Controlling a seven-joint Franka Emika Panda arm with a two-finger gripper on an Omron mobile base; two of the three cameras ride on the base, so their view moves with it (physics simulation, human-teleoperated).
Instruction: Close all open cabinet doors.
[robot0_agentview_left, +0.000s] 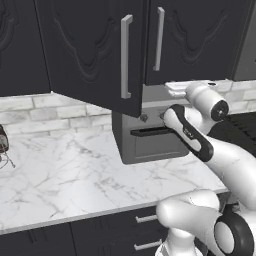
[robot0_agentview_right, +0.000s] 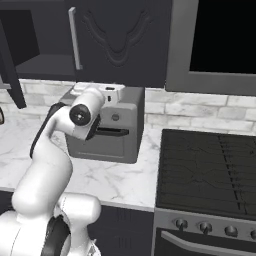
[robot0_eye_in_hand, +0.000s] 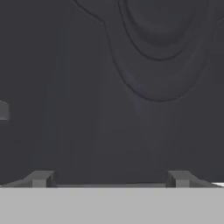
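Note:
One black cabinet door (robot0_agentview_left: 95, 50) with carved relief stands swung out over the counter, its silver bar handle (robot0_agentview_left: 126, 57) facing me. In the right base view this open door (robot0_agentview_right: 11, 70) is edge-on beside the open cabinet interior (robot0_agentview_right: 30, 45). Next to it a second door (robot0_agentview_left: 200, 35) (robot0_agentview_right: 120, 40) sits flush, shut. My white hand (robot0_agentview_right: 112, 90) (robot0_agentview_left: 176, 90) is raised just under the cabinets, above the toaster oven. In the hand view my gripper (robot0_eye_in_hand: 109, 180) is open with nothing between its fingertips (robot0_eye_in_hand: 41, 178), facing a carved black door panel (robot0_eye_in_hand: 153, 65) close ahead.
A grey toaster oven (robot0_agentview_left: 150, 140) (robot0_agentview_right: 112, 135) stands on the white marble counter (robot0_agentview_left: 65, 175) right below my hand. A black stove (robot0_agentview_right: 210, 165) and a microwave (robot0_agentview_right: 220, 40) lie to the right. Drawer fronts (robot0_agentview_left: 115, 230) run under the counter. A small dark appliance (robot0_agentview_left: 2, 142) sits far left.

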